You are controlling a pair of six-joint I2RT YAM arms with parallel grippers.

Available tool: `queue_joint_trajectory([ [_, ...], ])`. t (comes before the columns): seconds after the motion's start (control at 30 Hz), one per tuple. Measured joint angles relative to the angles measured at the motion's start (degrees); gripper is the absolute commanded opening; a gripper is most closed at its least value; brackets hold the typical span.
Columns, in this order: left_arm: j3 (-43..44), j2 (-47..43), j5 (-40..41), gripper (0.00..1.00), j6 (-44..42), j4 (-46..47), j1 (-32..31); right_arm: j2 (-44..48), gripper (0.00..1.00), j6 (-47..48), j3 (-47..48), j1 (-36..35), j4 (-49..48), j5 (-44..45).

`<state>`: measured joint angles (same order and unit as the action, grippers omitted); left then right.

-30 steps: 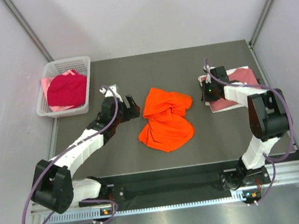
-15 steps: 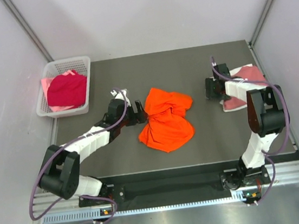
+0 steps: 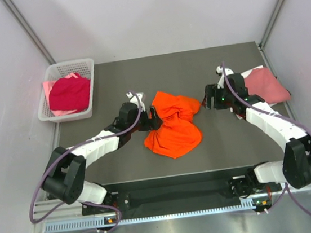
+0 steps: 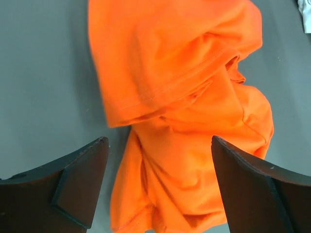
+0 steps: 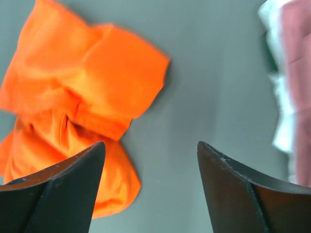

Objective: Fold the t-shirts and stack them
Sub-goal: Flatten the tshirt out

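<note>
orange t-shirt (image 3: 172, 127): crumpled in the middle of the tabletop (image 3: 195, 69) | left tool (image 3: 154, 118): spread wide, over its left edge | right tool (image 3: 207, 100): spread wide, near its right side

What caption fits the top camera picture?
Open left gripper and open right gripper flank a crumpled bright orange cloth t-shirt on the dark grey table.

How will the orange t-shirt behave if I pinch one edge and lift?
Probably floppy: the orange t-shirt lies crumpled in soft folds, so it should sag and unfurl. Likely light: the cloth looks thin at its stitched hem. Layers overlap, so a pinch may catch several.
</note>
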<state>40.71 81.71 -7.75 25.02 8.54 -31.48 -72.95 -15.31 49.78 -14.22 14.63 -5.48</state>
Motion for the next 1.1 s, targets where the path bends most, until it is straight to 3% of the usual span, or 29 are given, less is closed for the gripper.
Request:
queue_joint_trajectory([
  [0.1, 3.3, 3.72, 1.79, 0.79, -0.52, -0.79, -0.74, -0.81, 0.77, -0.35, -1.86, -1.46, 0.57, -2.54],
  [0.13, 4.79, 5.31, 2.97, 0.71, -0.57, -1.51, -0.85, -1.11, 0.77, -0.37, -2.62, -2.32, 1.16, -3.21],
  [0.2, 7.89, 8.37, 5.25, 0.68, -0.79, -2.95, -0.87, -1.57, 0.77, -0.35, -3.61, -3.39, 1.88, -4.0],
  [0.3, 9.77, 11.1, 7.76, 0.69, -0.87, -4.13, -0.81, -1.7, 0.77, -0.37, -4.98, -3.93, 2.08, -4.81],
  [0.37, 10.1, 11.78, 9.75, 0.76, -0.68, -5.29, -0.81, -1.7, 0.78, -0.37, -5.86, -3.96, 1.97, -4.98],
  [0.5, 10.73, 12.22, 13.49, 0.79, 0.35, -7.5, -0.81, -1.68, 0.84, -0.74, -7.74, -4.66, 1.18, -5.25],
  [0.57, 10.99, 12.26, 13.99, 0.71, 0.7, -7.74, -0.76, -1.68, 0.82, -0.94, -8.96, -5.7, 0.81, -5.51],
  [0.6, 11.15, 12.35, 13.66, 0.55, 0.92, -7.74, -0.61, -1.68, 0.81, -1.03, -9.66, -6.38, 0.72, -5.84],
  [0.67, 11.5, 12.59, 12.66, 0.4, 1.33, -7.69, -0.42, -1.7, 0.81, -1.36, -11.23, -7.87, 0.42, -6.64],
  [0.87, 11.74, 12.68, 7.19, 0.34, 0.74, -6.34, -0.24, -1.7, 0.78, -2.56, -15.45, -10.4, -2.62, -8.7],
  [1.03, 14.12, 14.4, 4.98, 0.22, 0.87, -5.99, -0.24, -0.48, 0.7, -5.03, -18.86, -11.47, -5.4, -10.78],
  [1.1, 15.37, 15.41, 4.55, 0.25, 1.07, -5.92, -0.13, -0.46, 0.65, -6.45, -19.23, -12.41, -6.01, -11.3],
])
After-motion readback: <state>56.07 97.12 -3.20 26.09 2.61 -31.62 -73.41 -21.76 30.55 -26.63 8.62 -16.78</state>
